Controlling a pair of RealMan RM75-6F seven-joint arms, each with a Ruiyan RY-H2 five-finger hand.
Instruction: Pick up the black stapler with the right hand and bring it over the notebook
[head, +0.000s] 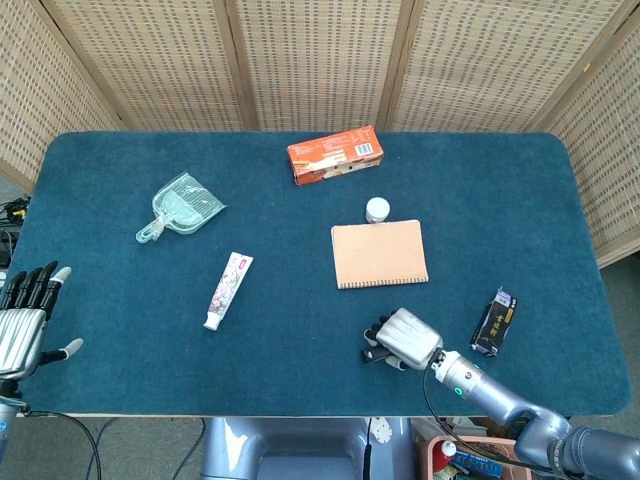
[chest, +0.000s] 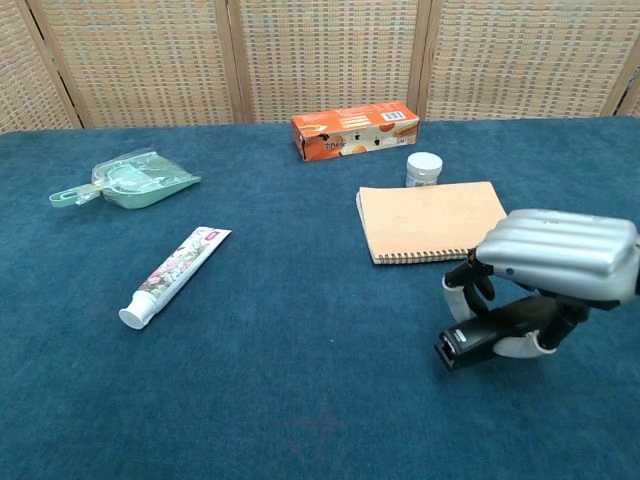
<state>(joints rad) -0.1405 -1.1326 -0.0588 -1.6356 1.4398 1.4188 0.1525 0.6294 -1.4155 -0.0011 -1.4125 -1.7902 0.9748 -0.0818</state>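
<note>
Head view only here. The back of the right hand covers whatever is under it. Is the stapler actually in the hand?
Observer: Yes. In the chest view the right hand has its fingers curled down around the stapler, with the thumb against its near side.
Operator: Which way is it pointing?
Observer: One end sticks out of the hand toward the left of the frame; the rest is hidden under the palm.
Operator: Over the notebook?
Observer: No. From the chest, the stapler is on the near side of the spiral edge of the notebook, over blue cloth. I can't tell whether it has lifted off the cloth.
</note>
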